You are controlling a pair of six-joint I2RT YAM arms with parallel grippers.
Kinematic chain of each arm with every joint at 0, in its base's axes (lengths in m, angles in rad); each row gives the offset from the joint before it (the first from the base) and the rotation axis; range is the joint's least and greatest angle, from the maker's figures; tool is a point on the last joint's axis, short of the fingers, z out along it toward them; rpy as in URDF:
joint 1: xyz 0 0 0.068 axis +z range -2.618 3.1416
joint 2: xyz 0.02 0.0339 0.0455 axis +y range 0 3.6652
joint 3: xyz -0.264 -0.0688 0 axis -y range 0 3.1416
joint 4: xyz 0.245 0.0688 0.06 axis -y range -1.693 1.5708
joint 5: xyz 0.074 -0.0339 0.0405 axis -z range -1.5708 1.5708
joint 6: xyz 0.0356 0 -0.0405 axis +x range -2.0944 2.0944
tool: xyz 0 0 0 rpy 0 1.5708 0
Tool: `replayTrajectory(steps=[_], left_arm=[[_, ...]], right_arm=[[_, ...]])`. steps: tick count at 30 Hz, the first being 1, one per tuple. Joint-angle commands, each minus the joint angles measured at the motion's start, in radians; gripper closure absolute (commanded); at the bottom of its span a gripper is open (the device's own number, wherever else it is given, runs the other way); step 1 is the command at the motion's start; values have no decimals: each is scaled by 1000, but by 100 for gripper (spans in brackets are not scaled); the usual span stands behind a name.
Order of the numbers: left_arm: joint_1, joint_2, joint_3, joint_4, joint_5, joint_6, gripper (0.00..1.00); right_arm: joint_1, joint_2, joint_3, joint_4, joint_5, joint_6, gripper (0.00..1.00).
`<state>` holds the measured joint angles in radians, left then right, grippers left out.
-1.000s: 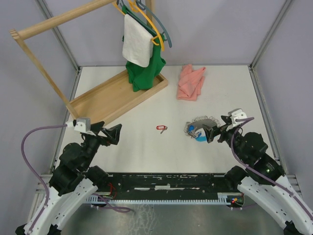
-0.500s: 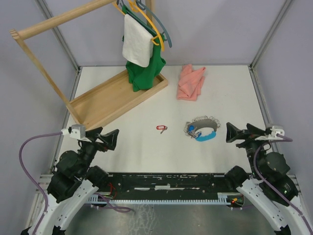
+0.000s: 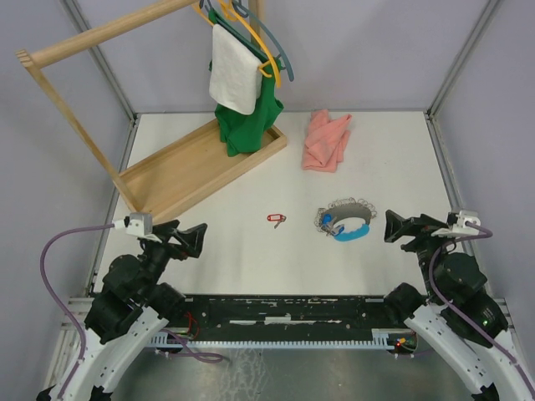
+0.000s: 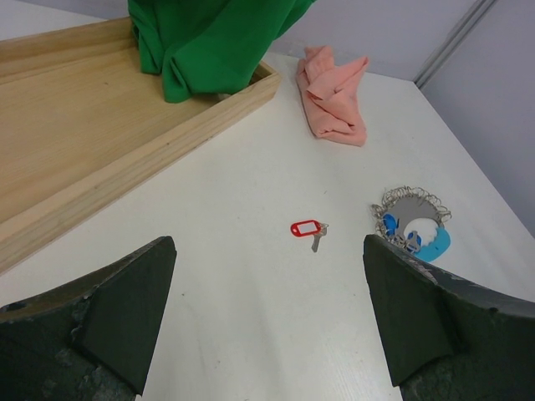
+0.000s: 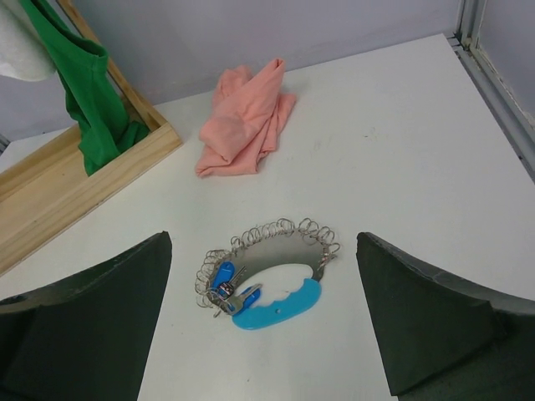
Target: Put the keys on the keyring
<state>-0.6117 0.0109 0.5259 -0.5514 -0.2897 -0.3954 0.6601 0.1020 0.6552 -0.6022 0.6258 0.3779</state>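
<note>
The small silver key with the red plastic tag lies alone on the white table, well apart from the silvery coiled metal keyring with the thick blue curved part. Two silver keys with blue tags sit at the ring's left end. The left gripper and the right gripper both have their fingers wide apart and hold nothing.

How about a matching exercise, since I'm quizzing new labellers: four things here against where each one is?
Things:
1 red-tagged key
2 blue-tagged keys
3 pink cloth
4 green shirt

Places:
A hanging over the wooden tray
B at the keyring
C alone in the middle of the table
D crumpled near the far edge

Pairs: 1-C, 2-B, 3-D, 4-A
</note>
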Motion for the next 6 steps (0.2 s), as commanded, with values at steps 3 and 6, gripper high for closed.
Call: replayTrajectory(steps=[3, 6], left_arm=[[6, -5, -3, 19, 15, -20, 1], [6, -5, -4, 20, 18, -20, 1]], right_arm=[[2, -7, 33, -6, 38, 7, 0], [2, 12, 44, -13, 51, 8, 0]])
